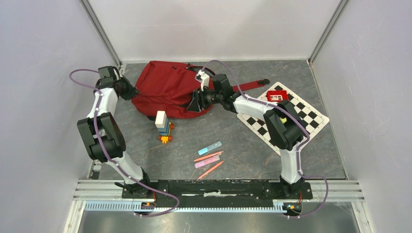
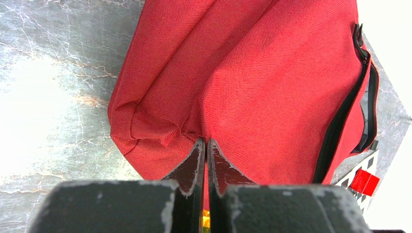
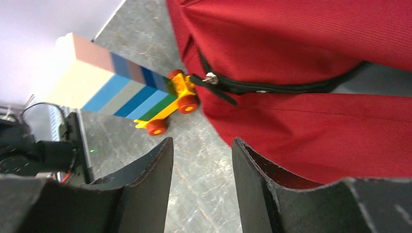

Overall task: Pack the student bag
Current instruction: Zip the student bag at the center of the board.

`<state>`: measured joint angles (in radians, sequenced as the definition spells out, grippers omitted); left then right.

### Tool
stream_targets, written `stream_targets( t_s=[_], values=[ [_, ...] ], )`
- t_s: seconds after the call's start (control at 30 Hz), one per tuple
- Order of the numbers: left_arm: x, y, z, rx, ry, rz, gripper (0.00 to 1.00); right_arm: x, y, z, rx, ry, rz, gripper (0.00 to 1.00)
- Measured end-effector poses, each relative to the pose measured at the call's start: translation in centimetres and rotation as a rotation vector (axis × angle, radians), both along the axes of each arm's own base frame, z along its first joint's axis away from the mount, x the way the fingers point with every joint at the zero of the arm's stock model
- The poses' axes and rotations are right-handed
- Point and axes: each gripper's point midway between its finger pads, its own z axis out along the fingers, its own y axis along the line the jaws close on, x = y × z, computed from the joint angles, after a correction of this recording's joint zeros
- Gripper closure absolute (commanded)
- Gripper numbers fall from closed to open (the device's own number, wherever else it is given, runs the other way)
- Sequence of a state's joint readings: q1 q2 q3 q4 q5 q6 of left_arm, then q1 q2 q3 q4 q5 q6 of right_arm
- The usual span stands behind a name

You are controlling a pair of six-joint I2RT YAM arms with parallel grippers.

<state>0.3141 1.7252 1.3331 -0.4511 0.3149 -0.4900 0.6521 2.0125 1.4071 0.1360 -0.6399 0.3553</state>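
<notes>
1. The student bag point(image 1: 167, 87) lies on its side at the far middle of the table point(image 1: 243, 160), its long axis running across from left to right, well apart from the pens point(image 1: 209, 156) nearer you
2. Your left gripper point(image 2: 206, 145) is clenched on a pucker of the bag's red fabric at its left end, so that end is pinned
3. Your right gripper point(image 3: 202, 141) is spread with nothing between its fingers, and it hovers at the bag's near right edge
4. The zip pull point(image 3: 210, 77) lies straight ahead of the right gripper, just beyond its fingertips, and the dark zip line runs off along the bag
5. The right arm is the nearer one to that pull, so I judge the coming step is taking it to open the bag
6. Mind the block tower on wheels point(image 3: 121, 92), just beside the pull; whether it touches the bag you cannot tell
</notes>
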Motion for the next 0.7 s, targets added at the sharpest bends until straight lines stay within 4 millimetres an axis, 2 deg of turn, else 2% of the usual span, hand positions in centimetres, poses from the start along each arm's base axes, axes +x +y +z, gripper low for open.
stream_targets(
  t_s=[0.17, 0.43, 0.57, 0.7],
  values=[
    [-0.1, 0.0, -0.3, -0.001, 0.003, 0.000, 0.94, 2.0, 0.7, -2.6, -0.040, 0.006, -0.035, 0.36],
    [0.0, 0.0, -0.2, 0.000, 0.000, 0.000, 0.94, 4.1, 2.7, -5.8, -0.040, 0.024, -0.013, 0.36],
    [0.0, 0.0, -0.2, 0.000, -0.001, 0.000, 0.94, 4.3, 3.4, -5.9, -0.024, 0.028, 0.012, 0.42],
    [0.0, 0.0, -0.2, 0.001, -0.003, 0.001, 0.94, 3.9, 3.8, -5.5, -0.002, 0.038, 0.045, 0.59]
  ],
)
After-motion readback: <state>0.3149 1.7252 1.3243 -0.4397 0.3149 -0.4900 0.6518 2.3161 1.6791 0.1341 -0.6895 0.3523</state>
